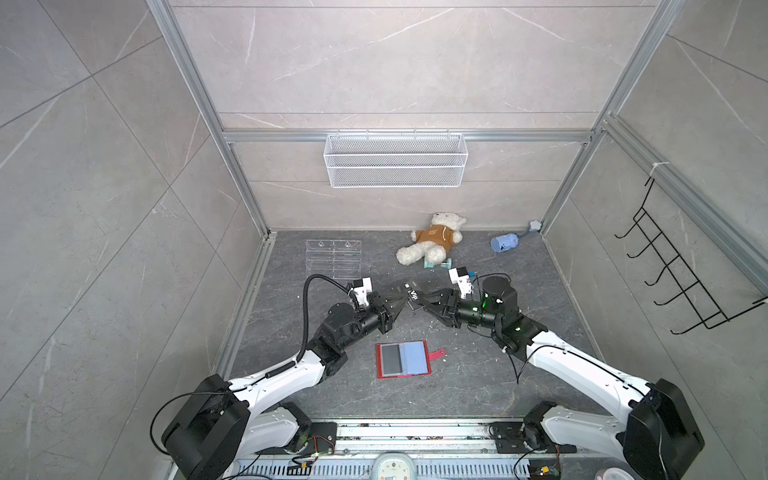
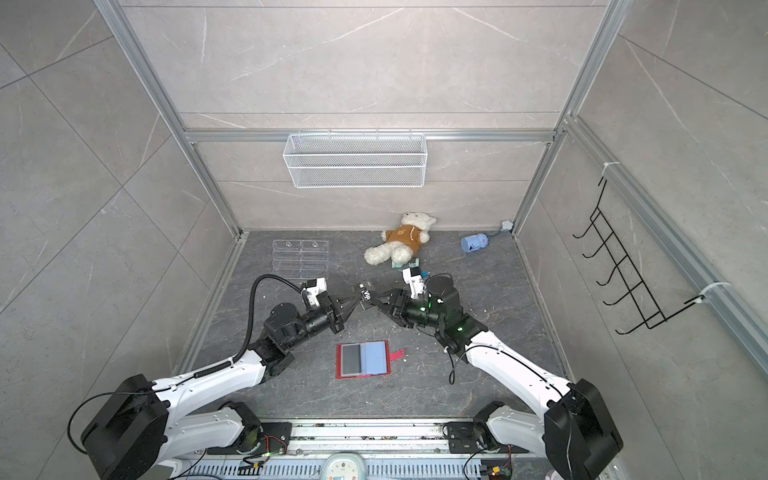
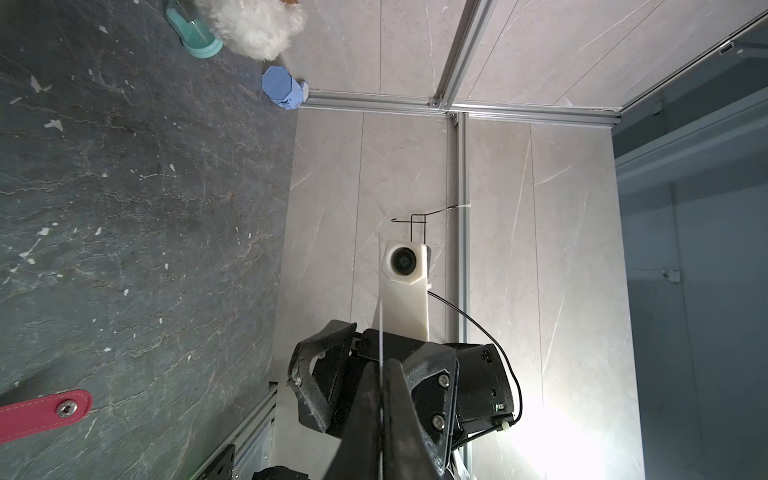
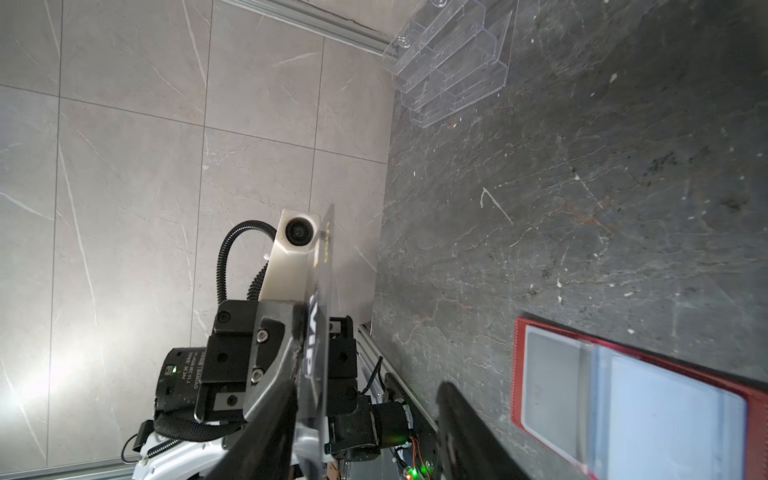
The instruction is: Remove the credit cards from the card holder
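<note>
Left gripper: the left gripper [image 1: 400, 302] has its jaws pressed together on a thin black plastic credit card with white "Vip" lettering [image 1: 412, 296]. In the left wrist view this card [image 3: 380, 316] shows edge-on, as a pale line rising from between the fingertips.
Right gripper: the right gripper [image 1: 427, 302] faces the left one from the opposite side with its jaws spread. In the right wrist view the Vip card [image 4: 318, 332] stands between the two fingers, close against one finger [image 4: 266, 419] and well clear of the other. Whether the near finger touches it cannot be told.
Held card: it is off the floor, between the two grippers, in both top views [image 2: 366, 295].
Card holder: the flat red leather-like folding card holder [image 1: 415, 357] lies open on the dark grey stone-pattern floor [image 1: 478, 374]. It is nearer the arm bases and apart from both grippers, with its pale blue clear sleeves facing up.
Snap tab: a red snap tab [image 1: 436, 354] sticks out from the holder's right edge.
Second card: a dark grey rectangular card [image 1: 390, 358] sits in the holder's left sleeve.
Further out: a clear acrylic tiered rack [image 1: 332, 259] stands beyond the left gripper. A white plush bear in a brown top [image 1: 432, 243] lies near the back wall. A light blue cylindrical container [image 1: 504, 242] lies on its side towards the far right corner.
Walls: a white wire mesh basket [image 1: 395, 160] hangs on the back rail, and a black wire hook rack [image 1: 673, 270] hangs on the right wall.
</note>
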Tool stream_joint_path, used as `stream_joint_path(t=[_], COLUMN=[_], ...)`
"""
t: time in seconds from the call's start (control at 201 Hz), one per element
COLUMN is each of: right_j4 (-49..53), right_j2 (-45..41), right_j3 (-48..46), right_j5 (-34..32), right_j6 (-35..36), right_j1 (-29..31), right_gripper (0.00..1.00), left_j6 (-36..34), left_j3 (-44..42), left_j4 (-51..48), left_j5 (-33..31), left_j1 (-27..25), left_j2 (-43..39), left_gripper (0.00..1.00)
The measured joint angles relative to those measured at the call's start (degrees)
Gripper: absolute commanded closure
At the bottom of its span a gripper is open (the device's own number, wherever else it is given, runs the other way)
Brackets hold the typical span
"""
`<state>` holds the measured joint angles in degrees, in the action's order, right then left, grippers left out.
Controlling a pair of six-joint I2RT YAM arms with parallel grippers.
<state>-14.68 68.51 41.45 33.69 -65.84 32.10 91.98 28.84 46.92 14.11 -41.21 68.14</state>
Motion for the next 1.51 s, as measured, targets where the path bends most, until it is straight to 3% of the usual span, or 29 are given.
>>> stream_joint_path(t=[0.408, 0.617, 0.667, 0.861, 0.906, 1.095, 1.369, 1.508], right_j4=[-4.5, -5.3, -5.3, -2.6, -1.3, 7.5, 23.7, 29.6], right_j2=[0.8, 0.8, 0.8, -0.5, -1.1, -3.6, -7.2, -7.8], right_j3=[-0.3, -0.6, -0.6, -0.7, -0.7, -0.3, 4.0, 5.7], right_j5=[1.3, 1.7, 1.7, 1.7, 1.7, 1.6, -0.1, -1.0], right_j6=[-2.1, -3.3, -3.2, -2.0, -1.2, 4.6, 18.7, 25.9], right_j1=[0.0, -0.1, -0.2, -0.4, -0.7, -1.0, -1.0, -1.0], right_gripper=[0.78, 0.99, 1.0, 1.0, 1.0, 1.0, 1.0, 1.0], left_j6=[0.5, 0.8, 0.8, 1.1, 0.9, -2.7, -17.8, -25.8], left_j3=[0.0, 0.0, 0.0, -0.3, -0.3, -0.3, 8.1, 13.1], left_j4=[2.3, 2.9, 3.1, 4.1, 3.8, -2.2, -28.6, -40.7], left_j5=[1.0, 1.3, 1.3, 1.5, 1.5, 1.6, 0.9, 0.9], left_j1=[0.0, -0.1, -0.1, -0.1, -0.1, 0.5, 3.6, 7.3], left_j2=[1.7, 3.3, 3.7, 4.4, 4.4, 2.0, -6.8, -8.9], left_gripper=[1.0, 1.0, 0.94, 0.47, 0.41, 0.26, 0.12, 0.11])
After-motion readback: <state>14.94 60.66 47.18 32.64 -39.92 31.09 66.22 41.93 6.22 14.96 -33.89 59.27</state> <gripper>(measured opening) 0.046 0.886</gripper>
